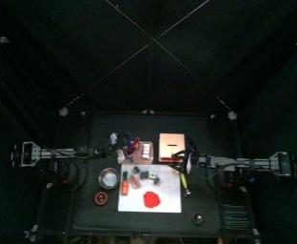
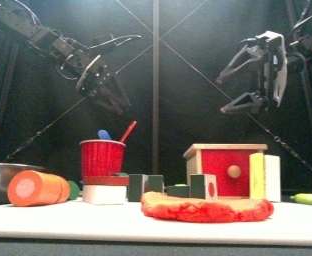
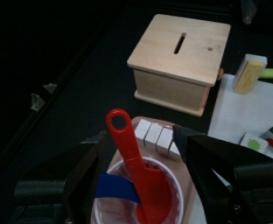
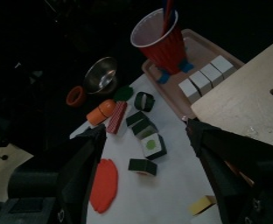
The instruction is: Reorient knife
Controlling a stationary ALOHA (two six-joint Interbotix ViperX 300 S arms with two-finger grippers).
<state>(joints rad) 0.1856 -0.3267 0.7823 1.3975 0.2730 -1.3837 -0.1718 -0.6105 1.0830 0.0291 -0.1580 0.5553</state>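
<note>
The knife (image 1: 183, 178), a short slender stick with a yellow handle, lies at the right edge of the white board (image 1: 136, 187). A yellow-and-white block shows in the right wrist view (image 4: 203, 205). My left gripper (image 1: 114, 152) hangs open high above the red cup (image 3: 150, 188), which holds a red flat-bladed tool. My right gripper (image 1: 197, 162) is open too and holds nothing. It hangs high over the table's right side (image 2: 252, 80), at the board's right edge and nearly above the knife.
A wooden box (image 1: 174, 144) with a slot stands behind the board. On the board lie a red round piece (image 1: 152, 198) and small dark stubby pieces (image 4: 143, 131). A metal bowl (image 1: 109, 176) and an orange piece (image 2: 39, 187) sit at the left.
</note>
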